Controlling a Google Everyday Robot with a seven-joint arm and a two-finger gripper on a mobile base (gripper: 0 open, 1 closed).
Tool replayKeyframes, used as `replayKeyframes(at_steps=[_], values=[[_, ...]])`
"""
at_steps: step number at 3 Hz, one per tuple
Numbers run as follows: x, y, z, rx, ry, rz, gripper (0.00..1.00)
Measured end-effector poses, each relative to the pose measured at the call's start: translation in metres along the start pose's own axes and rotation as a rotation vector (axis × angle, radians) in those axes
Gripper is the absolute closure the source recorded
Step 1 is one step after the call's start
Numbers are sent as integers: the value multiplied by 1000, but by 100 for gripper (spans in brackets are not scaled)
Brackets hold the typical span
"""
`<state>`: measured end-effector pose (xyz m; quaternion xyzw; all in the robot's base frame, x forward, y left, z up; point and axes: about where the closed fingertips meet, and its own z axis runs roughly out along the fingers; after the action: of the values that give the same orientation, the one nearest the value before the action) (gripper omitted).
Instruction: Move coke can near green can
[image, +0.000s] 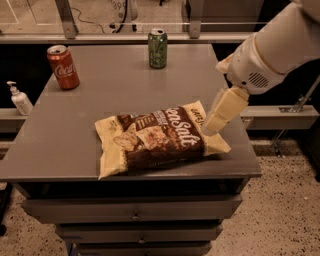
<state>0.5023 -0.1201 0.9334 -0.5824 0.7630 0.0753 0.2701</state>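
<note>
The red coke can stands upright at the back left of the grey table. The dark green can stands upright at the back middle, well to the right of the coke can. My gripper hangs from the white arm that comes in from the upper right. It is over the right side of the table, just above the right end of a chip bag, and far from both cans. It holds nothing that I can see.
A cream and brown chip bag lies flat on the front middle of the table. A white pump bottle stands on a ledge left of the table. Drawers sit below the tabletop. A rail runs behind the table.
</note>
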Motion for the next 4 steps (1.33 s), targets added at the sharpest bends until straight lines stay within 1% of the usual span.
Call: replayKeyframes(at_steps=[1,2,3,4], values=[[-46,-6,61,-45,-158,39,0],[-100,-9,108,-69,-335,94,0],[-113,-23,108,-16,-381,106,0],[-113,-23,107,-16,-381,106,0]])
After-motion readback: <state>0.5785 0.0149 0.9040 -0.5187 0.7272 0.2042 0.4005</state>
